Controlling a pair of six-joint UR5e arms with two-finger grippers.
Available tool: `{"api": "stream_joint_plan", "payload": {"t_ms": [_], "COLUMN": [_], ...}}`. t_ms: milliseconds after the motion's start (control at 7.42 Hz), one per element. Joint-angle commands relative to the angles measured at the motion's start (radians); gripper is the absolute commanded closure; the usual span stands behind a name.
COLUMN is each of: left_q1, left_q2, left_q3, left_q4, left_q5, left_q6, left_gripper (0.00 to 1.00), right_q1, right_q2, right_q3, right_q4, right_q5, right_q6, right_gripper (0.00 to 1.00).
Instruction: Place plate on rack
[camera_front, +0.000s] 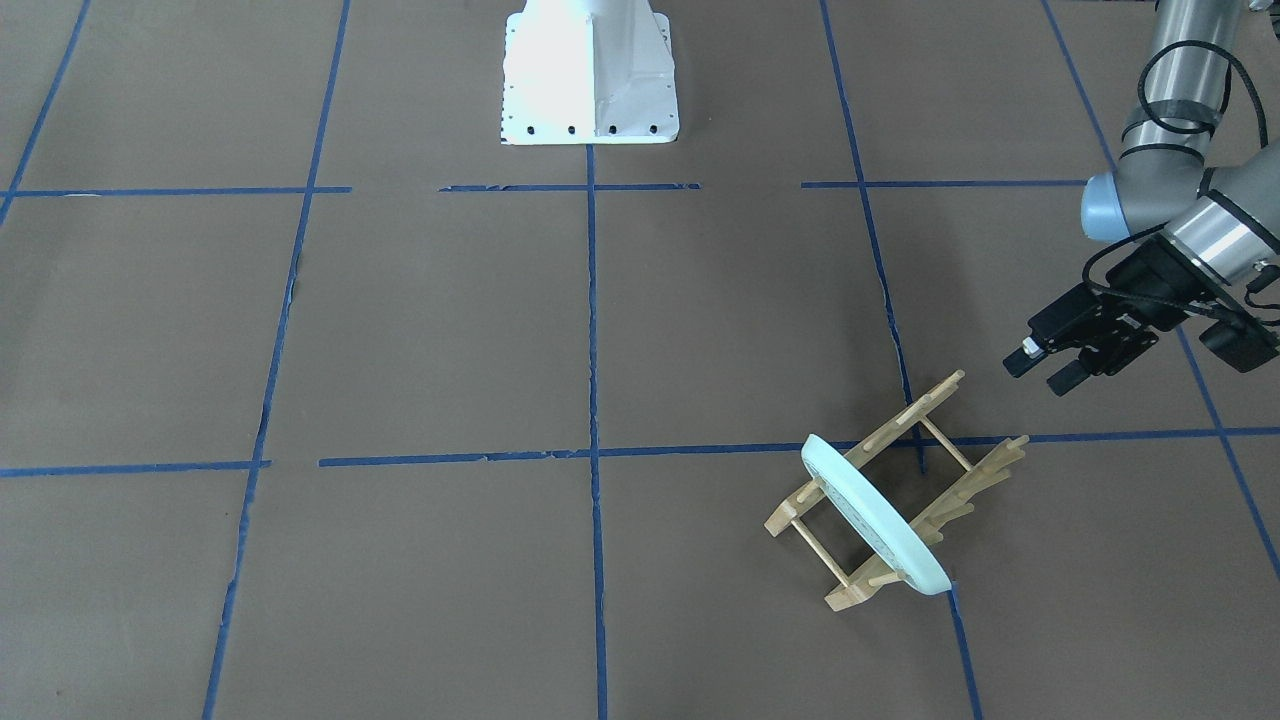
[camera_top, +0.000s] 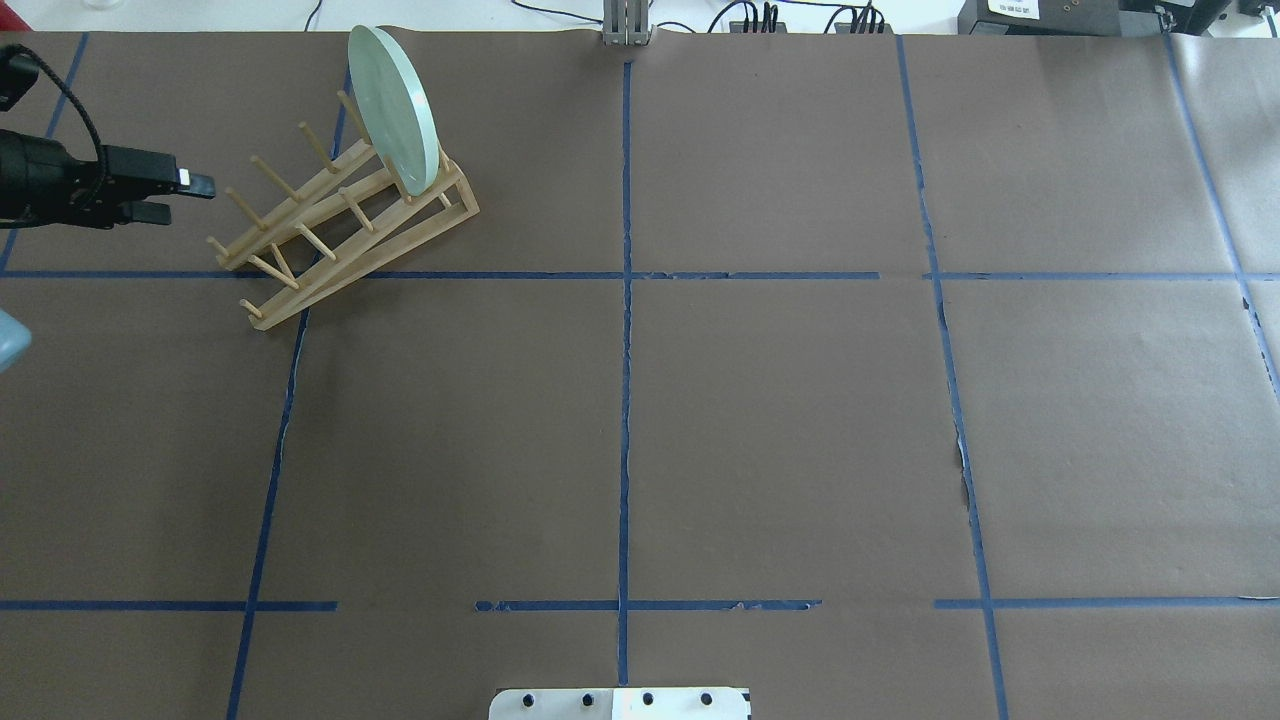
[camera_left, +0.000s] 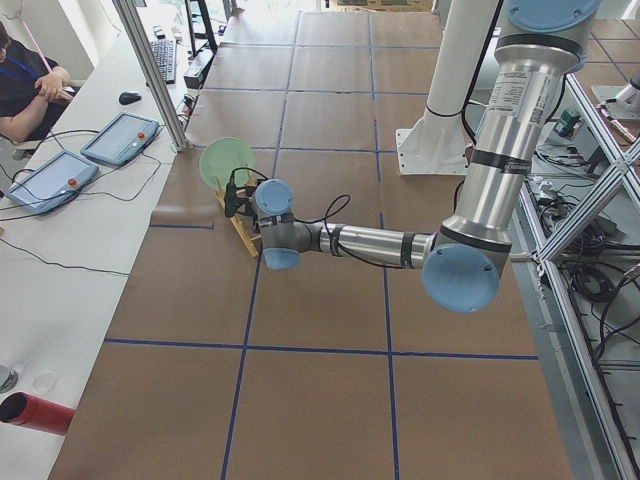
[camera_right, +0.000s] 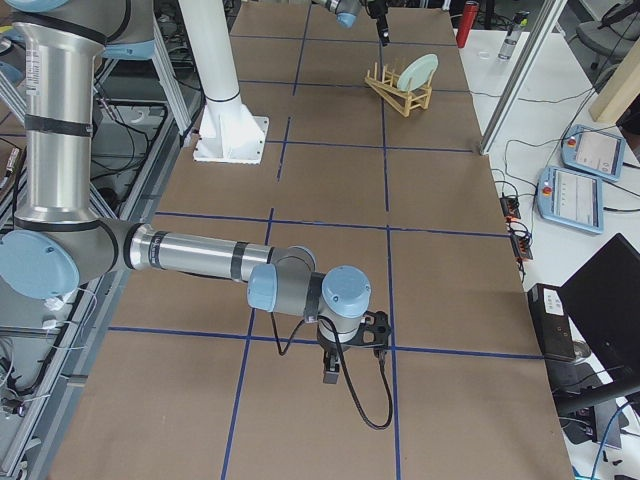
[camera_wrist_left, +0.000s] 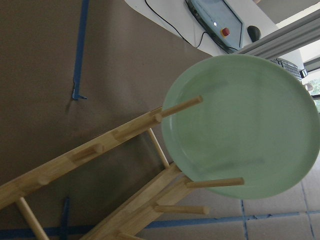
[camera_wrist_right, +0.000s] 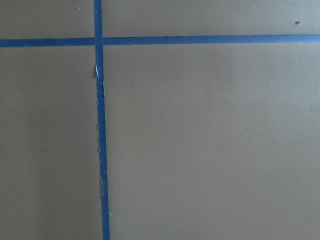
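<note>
The plate stands on edge in the rack, slotted between upright pegs at one end of the two rails and leaning slightly against them; the left wrist view shows pegs on both sides of it and its lower rim down between the rails; the rack sits near the far left corner of the counter, close to the far edge.

The left tool hovers just beside the rack's empty end, apart from both rack and plate; its fingers are spread and nothing is between them.

The right tool hangs low over the counter toward its right end, well apart from the rack; only the side view shows it, so I cannot tell whether its fingers are apart or together; its wrist camera sees only bare counter and blue tape.

By my judgement the placing itself is done: the plate rests in the rack with no tool on it; what is left, if anything, is drawing the left arm clear.
</note>
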Motion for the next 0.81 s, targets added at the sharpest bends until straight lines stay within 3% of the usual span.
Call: {"api": "stream_joint_plan", "payload": {"t_ms": [0, 270, 674], "left_q1": [-0.134, -0.313, -0.487], "left_q2": [0.103, 0.120, 0.116], "left_q3": [-0.005, -0.019, -0.124], "left_q4": [0.292, 0.571, 1.073], "left_q5": [0.000, 0.002, 0.008], "left_q6": [0.534, 0.975, 1.379], "left_gripper": [0.00, 0.00, 0.00], "right_q1": [0.000, 0.000, 0.001], "right_q2": [0.000, 0.000, 0.000], "right_q3": [0.001, -0.001, -0.001], "right_q4": [0.000, 0.000, 0.000], "right_q5": [0.000, 0.000, 0.000], "right_q6": [0.000, 0.000, 0.000], "right_gripper": [0.00, 0.00, 0.00]}}
